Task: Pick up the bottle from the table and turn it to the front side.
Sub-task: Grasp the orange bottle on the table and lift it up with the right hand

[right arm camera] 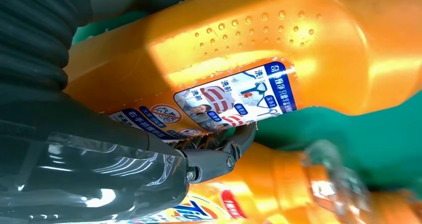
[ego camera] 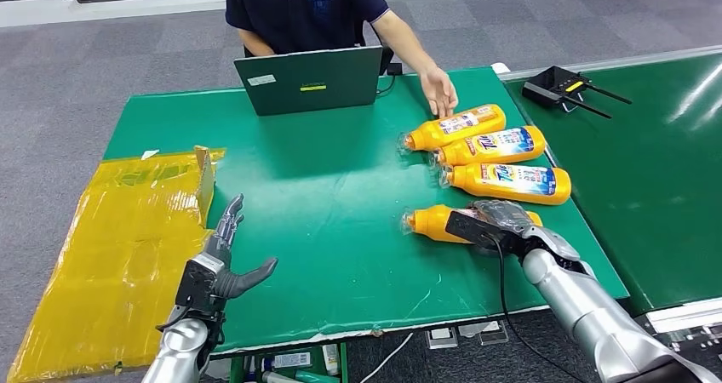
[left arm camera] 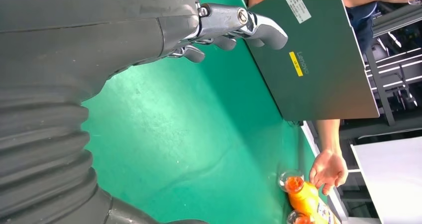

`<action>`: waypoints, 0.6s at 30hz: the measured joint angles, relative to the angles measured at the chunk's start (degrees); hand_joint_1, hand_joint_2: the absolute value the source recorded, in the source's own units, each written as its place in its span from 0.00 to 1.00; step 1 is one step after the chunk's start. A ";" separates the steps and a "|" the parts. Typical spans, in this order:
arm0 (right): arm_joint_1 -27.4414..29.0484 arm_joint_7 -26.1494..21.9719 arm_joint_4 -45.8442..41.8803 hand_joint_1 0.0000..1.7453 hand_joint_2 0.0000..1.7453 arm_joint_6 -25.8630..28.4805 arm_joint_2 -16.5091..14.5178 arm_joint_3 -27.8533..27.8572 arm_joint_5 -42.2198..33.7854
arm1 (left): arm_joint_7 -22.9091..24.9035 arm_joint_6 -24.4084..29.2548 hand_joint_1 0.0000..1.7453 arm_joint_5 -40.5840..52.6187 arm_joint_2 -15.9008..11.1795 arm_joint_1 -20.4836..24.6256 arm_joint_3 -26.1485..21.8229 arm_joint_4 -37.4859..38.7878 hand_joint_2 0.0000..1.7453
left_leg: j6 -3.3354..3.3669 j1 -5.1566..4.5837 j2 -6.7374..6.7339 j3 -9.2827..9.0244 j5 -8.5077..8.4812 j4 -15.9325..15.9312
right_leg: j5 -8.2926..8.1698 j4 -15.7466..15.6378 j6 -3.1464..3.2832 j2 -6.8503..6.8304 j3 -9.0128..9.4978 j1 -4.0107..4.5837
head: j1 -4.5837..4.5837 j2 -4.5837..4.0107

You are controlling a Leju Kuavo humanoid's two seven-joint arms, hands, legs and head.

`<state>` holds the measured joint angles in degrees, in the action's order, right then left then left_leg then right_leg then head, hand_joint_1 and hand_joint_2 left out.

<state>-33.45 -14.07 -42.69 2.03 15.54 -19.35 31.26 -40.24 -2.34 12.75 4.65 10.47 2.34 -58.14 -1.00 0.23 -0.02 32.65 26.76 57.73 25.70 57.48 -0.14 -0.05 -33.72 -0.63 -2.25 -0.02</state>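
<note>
Several orange bottles lie on the green table. The nearest bottle lies on its side, cap pointing left, apart from the other three. My right hand lies over its body and grips it. In the right wrist view this bottle shows a blue-and-white back label, and my fingers press against that side. The thumb is on the opposite side. My left hand hovers empty over the table's front left, fingers spread.
Three more bottles lie side by side at the far right, labels up, and a person's hand touches the farthest. An open laptop stands at the back. A yellow wrapped carton sits left of the table.
</note>
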 joint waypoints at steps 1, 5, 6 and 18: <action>0.33 -0.60 -0.35 1.00 1.00 0.74 -0.37 0.27 -0.08 | 0.00 -0.07 0.00 0.08 0.04 0.01 0.00 0.01 1.00 | 0.00 0.00 0.00 0.00 0.00 0.00 | 0.00 0.00 0.00 0.00 0.00 0.00 | 0.00 0.00; 1.60 -2.46 -1.96 1.00 1.00 2.92 -2.11 0.93 -0.54 | 0.00 -0.22 0.00 0.35 0.31 0.19 0.00 0.04 1.00 | 0.00 0.00 0.00 0.02 -0.01 0.00 | 0.00 0.01 0.00 0.00 -0.04 0.00 | 0.00 0.01; 1.81 -2.77 -2.31 1.00 1.00 3.13 -2.51 1.01 -0.70 | 0.00 -0.22 0.00 0.39 0.39 0.29 0.00 0.07 1.00 | -0.01 0.00 0.01 0.03 -0.01 0.00 | 0.00 0.01 0.00 -0.01 -0.04 0.00 | 0.00 0.02; 3.21 -9.53 -7.19 1.00 1.00 4.69 -9.10 3.01 -5.55 | 0.00 -0.37 0.00 0.74 0.79 1.88 0.00 1.17 1.00 | -0.01 0.01 -0.01 0.15 -0.01 0.00 | 0.00 0.03 0.00 0.02 -0.18 0.01 | 0.00 0.01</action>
<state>-30.24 -23.59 -49.88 6.72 6.44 -16.34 25.72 -40.24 -2.71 13.49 5.44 12.34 2.34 -56.97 -1.01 0.24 -0.03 32.79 26.75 57.73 25.70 57.51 -0.14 -0.03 -33.90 -0.62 -2.25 -0.01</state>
